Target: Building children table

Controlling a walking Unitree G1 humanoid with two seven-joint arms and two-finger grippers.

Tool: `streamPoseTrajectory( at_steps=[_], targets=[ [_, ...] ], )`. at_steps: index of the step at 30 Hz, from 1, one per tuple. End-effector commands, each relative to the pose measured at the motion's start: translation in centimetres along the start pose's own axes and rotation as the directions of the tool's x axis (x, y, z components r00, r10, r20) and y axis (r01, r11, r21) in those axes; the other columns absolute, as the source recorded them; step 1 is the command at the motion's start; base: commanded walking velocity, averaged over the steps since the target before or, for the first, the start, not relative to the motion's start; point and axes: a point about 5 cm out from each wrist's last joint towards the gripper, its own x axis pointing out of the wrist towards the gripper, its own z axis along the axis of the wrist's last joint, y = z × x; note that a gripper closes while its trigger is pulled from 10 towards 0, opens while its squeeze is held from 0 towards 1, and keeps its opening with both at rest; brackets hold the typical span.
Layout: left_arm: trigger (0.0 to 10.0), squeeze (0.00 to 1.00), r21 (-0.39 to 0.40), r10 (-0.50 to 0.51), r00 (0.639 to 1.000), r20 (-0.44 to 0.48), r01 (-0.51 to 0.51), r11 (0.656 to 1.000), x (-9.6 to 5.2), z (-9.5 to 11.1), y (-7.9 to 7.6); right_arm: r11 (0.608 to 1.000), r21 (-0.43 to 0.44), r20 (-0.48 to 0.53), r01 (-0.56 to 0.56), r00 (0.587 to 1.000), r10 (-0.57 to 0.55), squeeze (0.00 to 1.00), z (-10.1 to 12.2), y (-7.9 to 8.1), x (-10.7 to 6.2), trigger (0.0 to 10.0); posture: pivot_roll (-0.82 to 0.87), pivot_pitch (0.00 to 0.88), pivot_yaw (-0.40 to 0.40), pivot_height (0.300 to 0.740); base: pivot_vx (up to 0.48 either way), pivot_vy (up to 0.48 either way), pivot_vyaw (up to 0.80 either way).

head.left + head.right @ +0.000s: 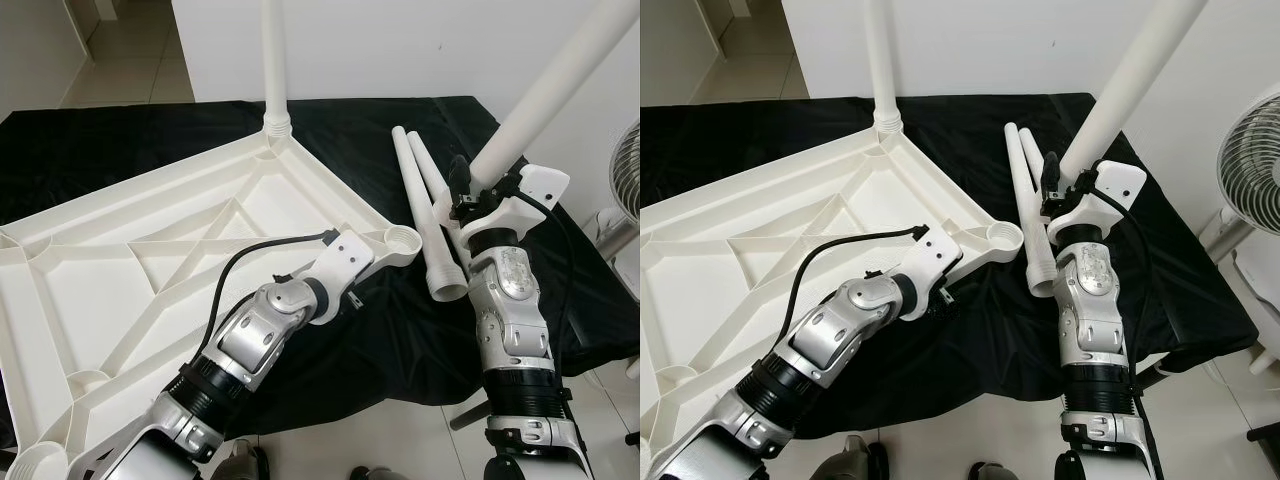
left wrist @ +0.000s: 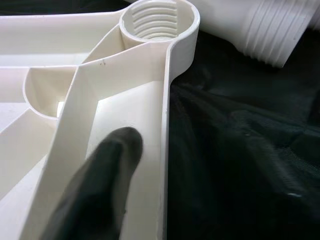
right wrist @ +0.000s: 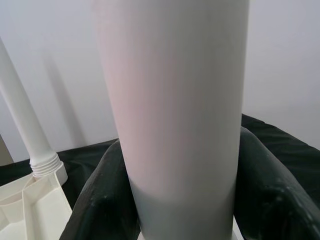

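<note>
My right gripper (image 3: 180,200) had its two black fingers (image 3: 265,190) wrapped around a white table leg (image 1: 545,95), one on each side of the tube, pinching it low down so the long end rose up and away to the right. The leg looked like hollow moulded plastic: I judged it light and stiff, but smooth enough to slip or twist in the pads, so a hold near the threaded end, where I would want control for screwing in, seemed right.

My left gripper (image 1: 352,262) sat at the near right corner of the upturned tabletop (image 1: 150,240). One dark finger (image 2: 102,175) lay inside the rim channel against the plastic wall; I could not tell whether its partner was closed on the outer side of the rim or hanging free. The tabletop was a big ribbed shell, stiff and probably light, though awkward by its size, and best steadied at the rim as I was doing.

Just beyond that finger was the empty threaded socket (image 2: 159,21), where I judged the held leg should go.

Counting legs, I saw four: one already standing upright in the far corner socket (image 1: 275,70), one in my right gripper, and two lying side by side on the black cloth (image 1: 400,340) beside the tabletop (image 1: 425,190). There was one tabletop, and a fan (image 1: 1250,150) stood off to the right.
</note>
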Motion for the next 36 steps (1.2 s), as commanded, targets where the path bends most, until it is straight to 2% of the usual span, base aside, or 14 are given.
streamPoseTrajectory(
  at_steps=[1, 11, 16, 19, 26, 30, 36],
  targets=[
    [0.0, 0.00, -0.015, 0.010, 0.998, -0.064, -0.011, 1.000, 0.0, -1.3, 0.0, 1.000, -0.005, 0.006, 0.003, 1.000, -0.003, 0.00, 0.2, 0.0, -0.2, 10.0, 0.03, 0.119, 0.050, 0.740, 0.000, 0.000, 0.00],
    [0.0, 0.00, 0.058, -0.019, 0.994, -0.103, 0.025, 0.998, -1.3, -1.5, 1.0, 1.000, -0.009, 0.003, 0.004, 1.000, -0.004, 0.00, 0.1, 0.1, -0.2, 10.0, 0.04, 0.120, 0.060, 0.740, 0.000, 0.000, 0.00],
    [0.0, 0.00, 0.078, -0.073, 0.987, -0.145, 0.085, 0.993, -3.7, -2.3, 1.6, 1.000, -0.020, 0.003, 0.009, 1.000, -0.009, 0.00, 0.2, -0.1, -0.1, 10.0, 0.06, 0.131, 0.064, 0.740, 0.000, 0.000, 0.00],
    [0.0, 0.00, 0.076, -0.090, 0.985, -0.148, 0.102, 0.992, -4.3, -2.4, 1.6, 1.000, -0.021, 0.000, 0.010, 1.000, -0.010, 0.00, 0.1, -0.1, -0.1, 10.0, 0.06, 0.134, 0.063, 0.740, 0.000, 0.000, 0.00],
    [0.0, 0.00, 0.098, -0.168, 0.968, -0.185, 0.189, 0.977, -7.0, -2.8, 1.1, 1.000, -0.018, -0.008, -0.002, 1.000, 0.002, 0.00, -0.1, 0.1, 0.1, 10.0, 0.08, 0.143, 0.048, 0.740, 0.000, 0.000, 0.00],
    [0.0, 0.00, 0.088, -0.207, 0.963, -0.171, 0.224, 0.971, -7.8, -2.3, 0.6, 1.000, -0.020, -0.010, -0.013, 1.000, 0.012, 0.00, -0.1, 0.3, 0.2, 10.0, 0.08, 0.143, 0.047, 0.740, 0.000, 0.000, 0.00],
    [0.0, 0.00, 0.048, -0.259, 0.959, -0.117, 0.266, 0.963, -8.0, -1.2, -0.5, 0.999, -0.022, -0.014, -0.029, 0.999, 0.029, 0.00, -0.2, 0.5, 0.5, 10.0, 0.09, 0.144, 0.032, 0.740, 0.000, 0.000, 0.00]
  ],
)
